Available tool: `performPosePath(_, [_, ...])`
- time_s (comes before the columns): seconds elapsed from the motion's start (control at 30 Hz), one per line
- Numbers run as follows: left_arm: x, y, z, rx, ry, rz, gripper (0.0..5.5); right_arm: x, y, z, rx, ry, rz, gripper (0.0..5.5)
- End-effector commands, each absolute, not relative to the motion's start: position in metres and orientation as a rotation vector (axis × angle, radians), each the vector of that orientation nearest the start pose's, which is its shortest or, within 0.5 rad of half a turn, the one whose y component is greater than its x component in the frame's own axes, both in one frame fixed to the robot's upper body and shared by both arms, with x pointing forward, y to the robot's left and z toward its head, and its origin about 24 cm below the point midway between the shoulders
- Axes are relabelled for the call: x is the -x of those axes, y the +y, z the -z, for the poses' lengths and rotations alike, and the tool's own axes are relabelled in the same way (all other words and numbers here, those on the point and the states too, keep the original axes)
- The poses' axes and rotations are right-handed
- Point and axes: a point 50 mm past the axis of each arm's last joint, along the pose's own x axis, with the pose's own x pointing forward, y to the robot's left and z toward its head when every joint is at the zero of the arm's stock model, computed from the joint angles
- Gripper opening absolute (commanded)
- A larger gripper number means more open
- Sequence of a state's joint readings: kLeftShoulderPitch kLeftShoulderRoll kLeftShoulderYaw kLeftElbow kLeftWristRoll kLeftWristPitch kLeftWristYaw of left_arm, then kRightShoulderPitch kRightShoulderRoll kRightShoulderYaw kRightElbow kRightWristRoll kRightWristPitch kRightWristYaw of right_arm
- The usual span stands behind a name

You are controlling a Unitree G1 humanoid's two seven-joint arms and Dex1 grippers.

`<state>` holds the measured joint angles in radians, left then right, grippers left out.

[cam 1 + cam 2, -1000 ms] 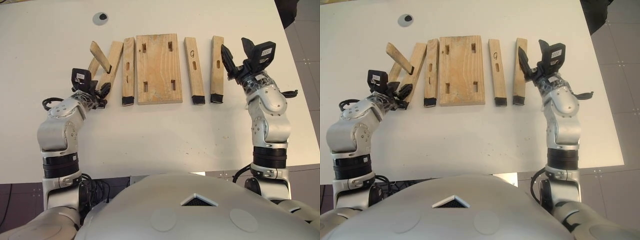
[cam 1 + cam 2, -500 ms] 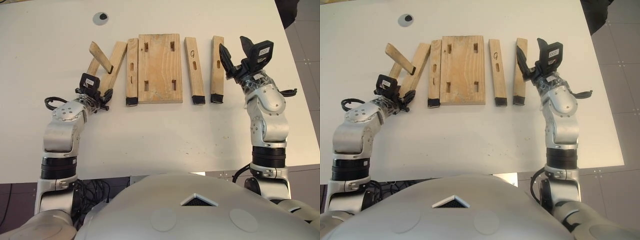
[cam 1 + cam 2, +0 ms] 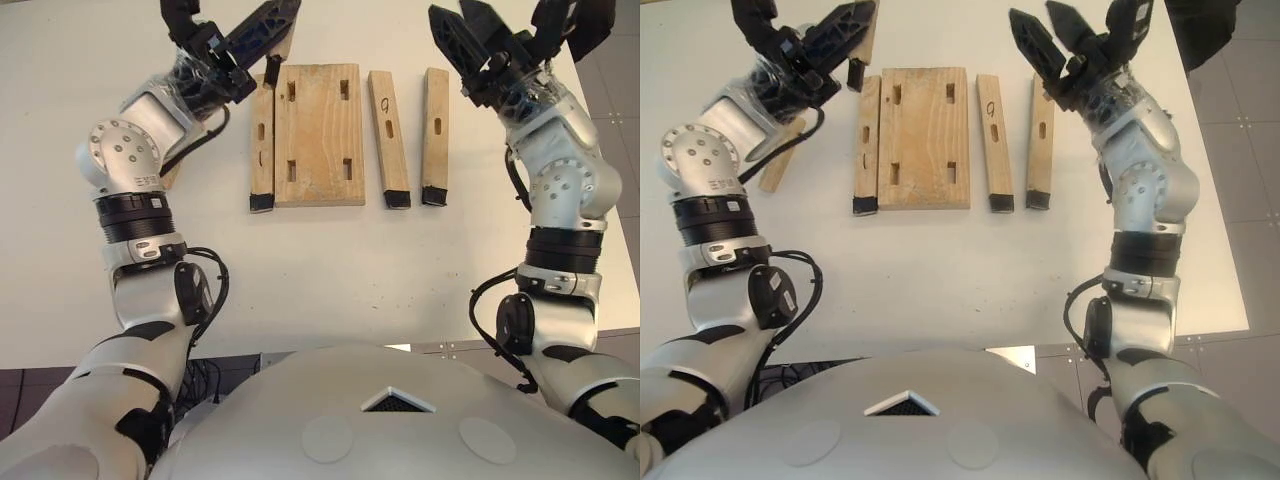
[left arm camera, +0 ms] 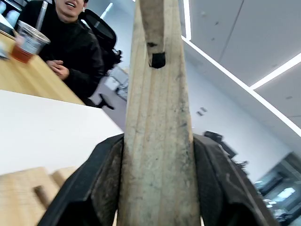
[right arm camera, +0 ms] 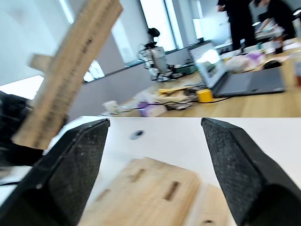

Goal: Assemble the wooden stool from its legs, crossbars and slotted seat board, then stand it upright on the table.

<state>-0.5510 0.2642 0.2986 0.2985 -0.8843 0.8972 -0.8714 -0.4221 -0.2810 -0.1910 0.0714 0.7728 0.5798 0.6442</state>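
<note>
Stool parts, unassembled: three legs and the seat board flat on the table (image 3: 300, 260), one leg held above it.
The seat board (image 3: 318, 135), with four slots, lies flat. The first leg (image 3: 261, 140) touches its left edge. The second leg (image 3: 387, 140) and third leg (image 3: 435, 135) lie parallel on its right, apart from it and from each other, black feet toward the robot. The fourth leg (image 4: 157, 108) is clamped in the left gripper (image 4: 157, 155), with a crossbar (image 4: 153, 19) sticking out at its slot. A loose crossbar (image 3: 778, 168) lies on the table, partly hidden by the left arm.
</note>
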Motion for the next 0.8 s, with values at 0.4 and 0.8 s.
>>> performPosePath(0.4, [-0.298,0.146,-0.117,0.975,0.156,1.374,1.99,-0.319,-0.11,-0.193,-0.867,0.155,-1.178,4.27])
performPosePath(0.8, [-0.295,0.144,-0.116,0.937,0.157,1.385,1.99,-0.321,-0.097,-0.188,-0.921,0.308,-1.198,3.16])
